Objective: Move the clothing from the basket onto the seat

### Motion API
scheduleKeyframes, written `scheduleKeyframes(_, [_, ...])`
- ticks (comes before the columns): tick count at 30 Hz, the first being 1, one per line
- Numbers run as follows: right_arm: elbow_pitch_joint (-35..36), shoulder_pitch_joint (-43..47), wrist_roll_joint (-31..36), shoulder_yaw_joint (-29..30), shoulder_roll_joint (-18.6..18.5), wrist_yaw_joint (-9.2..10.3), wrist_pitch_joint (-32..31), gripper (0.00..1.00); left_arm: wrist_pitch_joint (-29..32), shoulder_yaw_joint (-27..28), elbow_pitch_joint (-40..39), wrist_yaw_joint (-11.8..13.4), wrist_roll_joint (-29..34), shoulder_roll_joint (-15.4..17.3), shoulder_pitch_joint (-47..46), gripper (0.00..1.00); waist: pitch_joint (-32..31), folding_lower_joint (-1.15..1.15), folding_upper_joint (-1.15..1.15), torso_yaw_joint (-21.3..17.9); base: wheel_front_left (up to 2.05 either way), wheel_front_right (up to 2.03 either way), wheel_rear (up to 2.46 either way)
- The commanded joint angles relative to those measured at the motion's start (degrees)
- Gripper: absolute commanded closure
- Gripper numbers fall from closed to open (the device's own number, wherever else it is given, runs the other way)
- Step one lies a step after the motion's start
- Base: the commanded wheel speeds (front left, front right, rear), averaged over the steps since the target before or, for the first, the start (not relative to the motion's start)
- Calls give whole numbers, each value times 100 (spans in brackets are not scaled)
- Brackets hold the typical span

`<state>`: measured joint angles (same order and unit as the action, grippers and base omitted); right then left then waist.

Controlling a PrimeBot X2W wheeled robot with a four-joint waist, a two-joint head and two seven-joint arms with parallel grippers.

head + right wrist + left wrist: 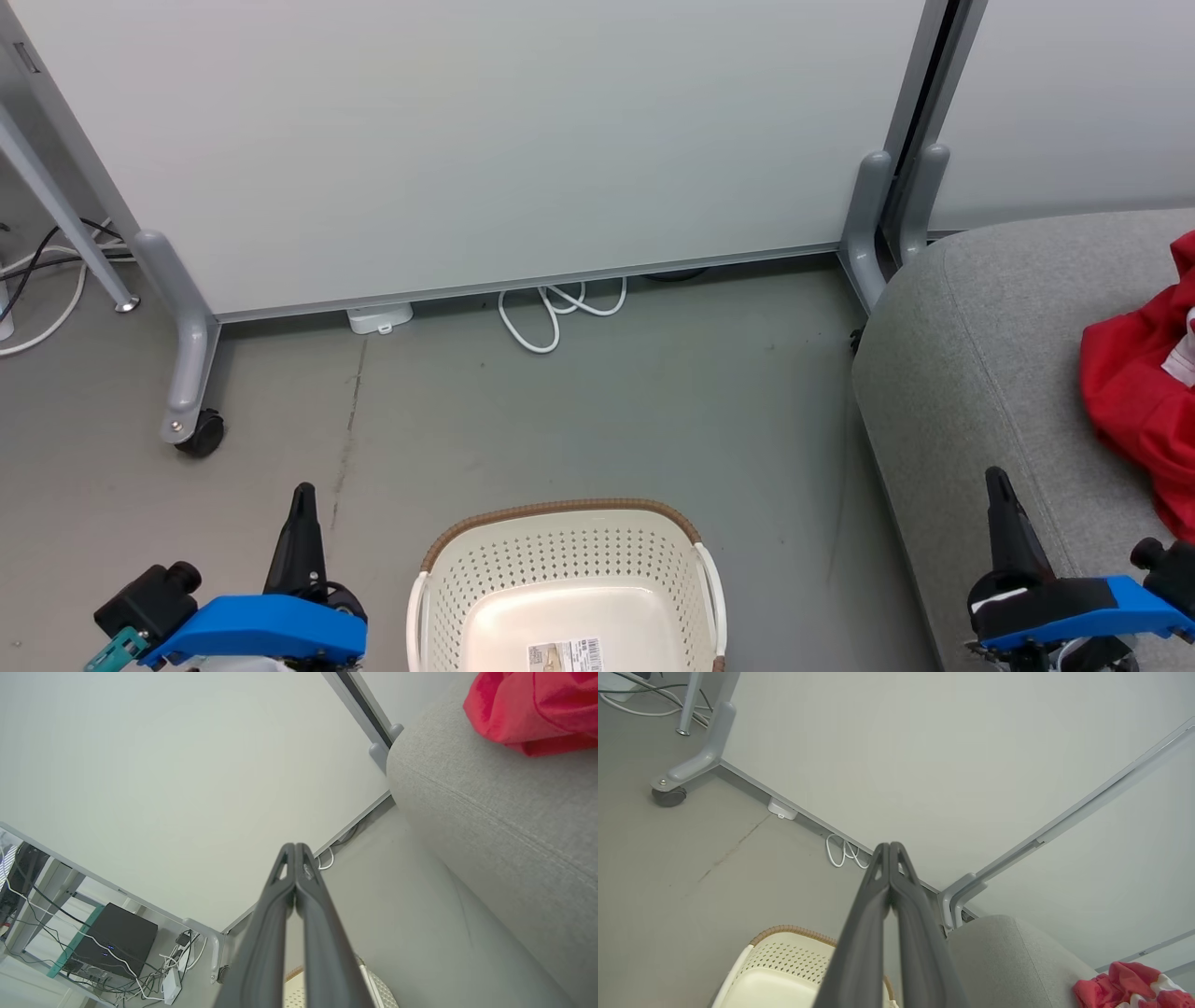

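head: basket on the floor between my arms, the part I see is empty, label bare. clothing lies bunched on the seat, far right. I'd call the move done.
head, arms: left gripper and right gripper low, flanking the basket, looks parked.
left wrist: left gripper fingers pressed together, nothing held.
right wrist: right gripper likewise closed, empty, beside the seat edge.
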<state>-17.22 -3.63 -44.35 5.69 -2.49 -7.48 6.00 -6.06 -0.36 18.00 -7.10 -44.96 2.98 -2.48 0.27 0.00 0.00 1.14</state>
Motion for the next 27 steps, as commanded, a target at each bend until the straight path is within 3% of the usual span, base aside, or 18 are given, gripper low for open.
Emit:
scheduleKeyframes(1, [104,-154,-222,13,-33,-1,-59,100,50,68,-107,-25,-214,25,-165,100,0,0,0,-2,0,0,0])
scheduleKeyframes(27, [192,-212,-1927,43,-42,-2,-512,100,494,290,-225,-38,-1911,28,-263,100,-3,0,0,-34,0,0,0])
